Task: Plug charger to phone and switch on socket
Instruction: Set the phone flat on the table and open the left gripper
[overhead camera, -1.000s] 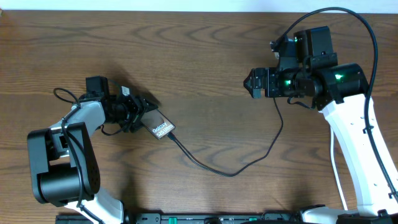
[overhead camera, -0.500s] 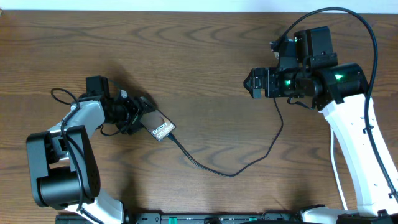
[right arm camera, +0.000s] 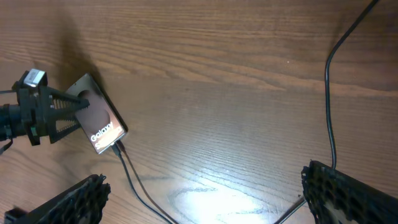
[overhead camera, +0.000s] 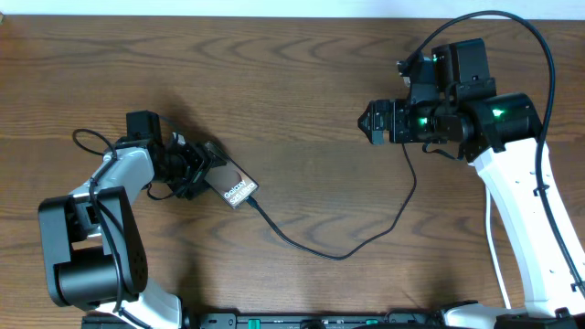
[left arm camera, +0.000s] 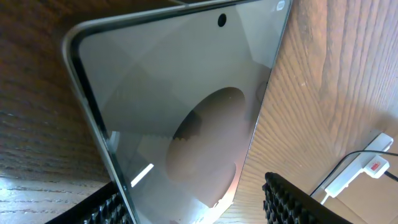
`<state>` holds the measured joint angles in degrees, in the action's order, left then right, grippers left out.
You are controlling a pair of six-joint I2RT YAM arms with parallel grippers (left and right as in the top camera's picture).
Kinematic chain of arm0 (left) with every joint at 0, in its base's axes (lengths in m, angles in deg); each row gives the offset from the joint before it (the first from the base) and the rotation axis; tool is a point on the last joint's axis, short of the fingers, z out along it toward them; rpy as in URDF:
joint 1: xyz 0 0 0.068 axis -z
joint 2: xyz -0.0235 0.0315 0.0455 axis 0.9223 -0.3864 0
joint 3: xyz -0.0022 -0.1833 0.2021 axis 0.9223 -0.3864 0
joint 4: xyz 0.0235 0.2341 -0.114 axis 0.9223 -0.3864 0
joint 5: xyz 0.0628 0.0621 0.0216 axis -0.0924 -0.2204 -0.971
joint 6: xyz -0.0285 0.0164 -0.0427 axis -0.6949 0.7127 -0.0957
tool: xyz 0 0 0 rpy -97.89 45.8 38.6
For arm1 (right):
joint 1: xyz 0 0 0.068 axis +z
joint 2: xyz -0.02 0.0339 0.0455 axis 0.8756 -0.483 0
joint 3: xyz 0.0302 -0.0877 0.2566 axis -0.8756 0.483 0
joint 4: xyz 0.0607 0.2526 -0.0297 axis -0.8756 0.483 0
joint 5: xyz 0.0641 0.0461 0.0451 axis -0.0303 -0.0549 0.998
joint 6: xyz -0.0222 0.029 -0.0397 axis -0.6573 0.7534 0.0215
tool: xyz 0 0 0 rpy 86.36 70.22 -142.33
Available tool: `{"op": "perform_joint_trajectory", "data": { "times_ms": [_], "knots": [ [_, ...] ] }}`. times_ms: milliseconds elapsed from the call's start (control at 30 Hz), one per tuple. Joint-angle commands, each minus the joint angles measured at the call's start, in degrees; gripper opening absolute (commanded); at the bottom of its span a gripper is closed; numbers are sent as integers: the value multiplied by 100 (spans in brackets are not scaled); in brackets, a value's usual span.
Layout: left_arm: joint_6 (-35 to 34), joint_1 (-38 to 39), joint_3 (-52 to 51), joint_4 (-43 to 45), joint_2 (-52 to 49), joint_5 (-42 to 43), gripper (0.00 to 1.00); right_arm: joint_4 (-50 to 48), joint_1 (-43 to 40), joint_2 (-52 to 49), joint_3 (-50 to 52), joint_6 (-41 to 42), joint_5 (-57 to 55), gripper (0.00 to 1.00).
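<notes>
The phone (overhead camera: 234,184) lies flat on the wooden table, "Galaxy" lettering near its lower right end. It also shows in the right wrist view (right arm camera: 99,121) and fills the left wrist view (left arm camera: 186,106). The charger cable (overhead camera: 338,257) has its plug tip at that end of the phone (right arm camera: 118,147) and loops right toward the right arm. My left gripper (overhead camera: 203,163) straddles the phone's upper left end, fingers slightly apart with a gap on one side (left arm camera: 194,190). My right gripper (overhead camera: 368,122) hangs open and empty above the table (right arm camera: 202,186). The socket (left arm camera: 375,165) shows only in the left wrist view, far off.
The socket's white cord (left arm camera: 339,183) runs from it across the table. A thick black robot cable (overhead camera: 539,55) arcs over the right arm. The table's far edge (overhead camera: 274,16) runs along the top of the overhead view.
My left gripper has drawn back slightly to the left along the phone. The phone and the cable have settled slightly; the right arm has not visibly moved.
</notes>
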<state>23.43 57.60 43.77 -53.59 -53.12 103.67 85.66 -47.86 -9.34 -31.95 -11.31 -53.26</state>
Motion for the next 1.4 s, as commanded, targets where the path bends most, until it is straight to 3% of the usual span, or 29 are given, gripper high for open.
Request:
{"op": "perform_joint_trajectory", "data": {
  "times_ms": [0, 533, 700, 833, 1167, 1367],
  "knots": [
    [13, -63, -485, -284, -627, -2024, 68, -4, 35, 42, -66, -81, -26, 99],
    [2, -63, -485, -463, -627, -2146, 68, -2, 35, 42, -66, -85, -26, 99],
    [494, -63, -476, -181, -404, -1550, 68, 0, 33, 42, -66, -214, -28, 99],
    [527, -63, -452, -142, 251, -1456, 69, 2, 33, 42, -66, -227, -70, 99],
    [664, -63, -431, -496, 2859, -1209, 83, -94, -9, 42, -66, -192, -603, 99],
    [675, -63, -431, -533, 4022, -979, 89, -531, -595, 42, -66, -50, -715, 99]
  ]
}}
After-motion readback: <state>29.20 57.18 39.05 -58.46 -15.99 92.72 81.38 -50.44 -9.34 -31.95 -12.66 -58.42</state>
